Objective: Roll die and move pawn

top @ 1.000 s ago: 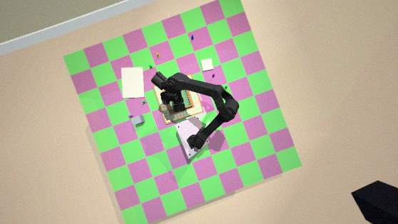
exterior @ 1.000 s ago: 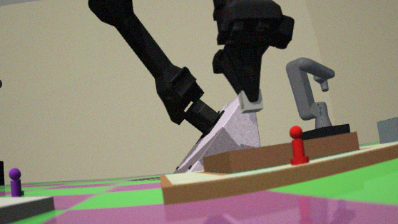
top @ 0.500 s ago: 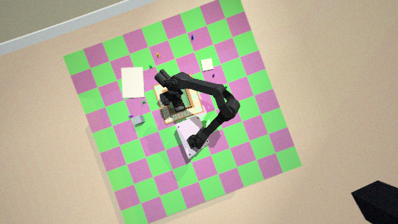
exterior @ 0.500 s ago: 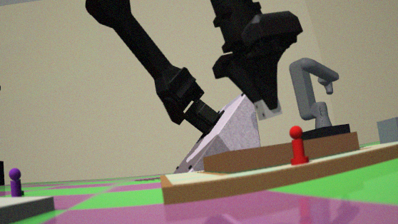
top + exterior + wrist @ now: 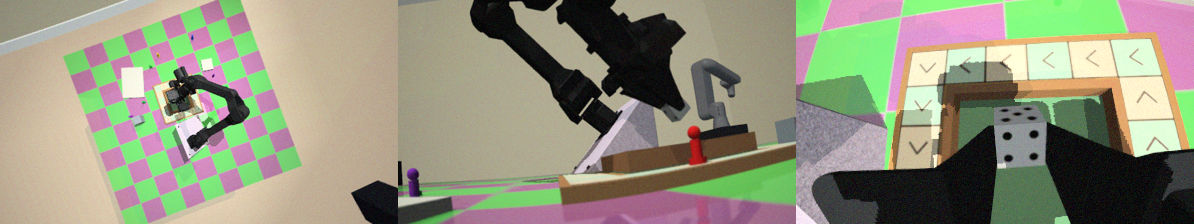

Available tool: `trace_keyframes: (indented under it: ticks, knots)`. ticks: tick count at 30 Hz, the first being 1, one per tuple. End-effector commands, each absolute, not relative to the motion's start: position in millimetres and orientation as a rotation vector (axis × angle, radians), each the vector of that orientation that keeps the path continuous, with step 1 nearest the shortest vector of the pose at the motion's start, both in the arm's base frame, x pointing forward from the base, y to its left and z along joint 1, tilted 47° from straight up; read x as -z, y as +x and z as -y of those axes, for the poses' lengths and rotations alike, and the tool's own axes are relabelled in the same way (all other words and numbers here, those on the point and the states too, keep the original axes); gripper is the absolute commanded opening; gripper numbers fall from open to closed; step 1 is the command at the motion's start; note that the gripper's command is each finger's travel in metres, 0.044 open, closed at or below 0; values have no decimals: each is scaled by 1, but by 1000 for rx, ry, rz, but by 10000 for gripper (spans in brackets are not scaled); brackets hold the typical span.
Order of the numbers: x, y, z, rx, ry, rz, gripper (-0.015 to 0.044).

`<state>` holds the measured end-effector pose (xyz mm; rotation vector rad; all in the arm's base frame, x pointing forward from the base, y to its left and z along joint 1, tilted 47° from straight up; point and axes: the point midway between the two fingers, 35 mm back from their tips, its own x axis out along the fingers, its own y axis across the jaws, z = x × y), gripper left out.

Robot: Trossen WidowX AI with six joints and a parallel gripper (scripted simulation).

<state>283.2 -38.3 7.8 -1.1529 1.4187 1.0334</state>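
Clamped between the two black fingers of the claw [image 5: 1020,145] is the small white cube die with black pips [image 5: 1019,135], held in the air directly above the green-floored dice tray with its brown wooden wall [image 5: 955,107]. Around that tray runs the ring of cream and pale green arrow squares on the board [image 5: 1091,57]. On the board's rim, at the near side of the tray in the exterior view, stands the red round-headed pawn [image 5: 695,145], upright.
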Motion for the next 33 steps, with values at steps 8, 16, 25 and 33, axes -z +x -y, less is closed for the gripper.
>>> trace_keyframes:
  ticks: [8,16,25,33]
  knots:
    - [-24,287,35,-1090,-1095,-1218,0]
    - [-56,292,27,-1090,-1095,-1217,0]
    - [-56,293,29,-1084,-1106,-1216,0]
    - [-56,293,29,-1084,-1106,-1216,157]
